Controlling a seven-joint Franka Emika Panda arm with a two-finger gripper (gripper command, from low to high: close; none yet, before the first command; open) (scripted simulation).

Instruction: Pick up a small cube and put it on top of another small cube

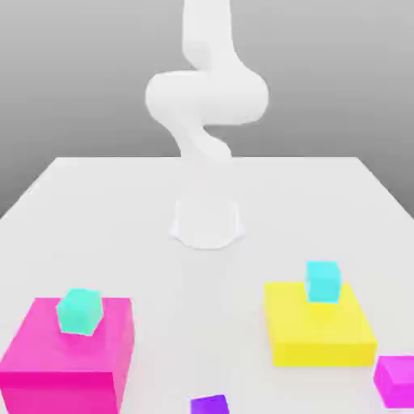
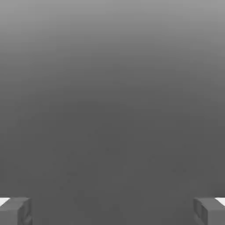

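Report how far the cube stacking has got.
No stacking looks done: the turquoise cube sits on the pink block and the cyan cube on the yellow block, neither on another small cube. The hand is open and holds nothing. Picking one cube and placing it on another both remain.

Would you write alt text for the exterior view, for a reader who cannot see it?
A turquoise cube sits on a pink block and a cyan cube on a yellow block, before a white robot arm on a pale table.
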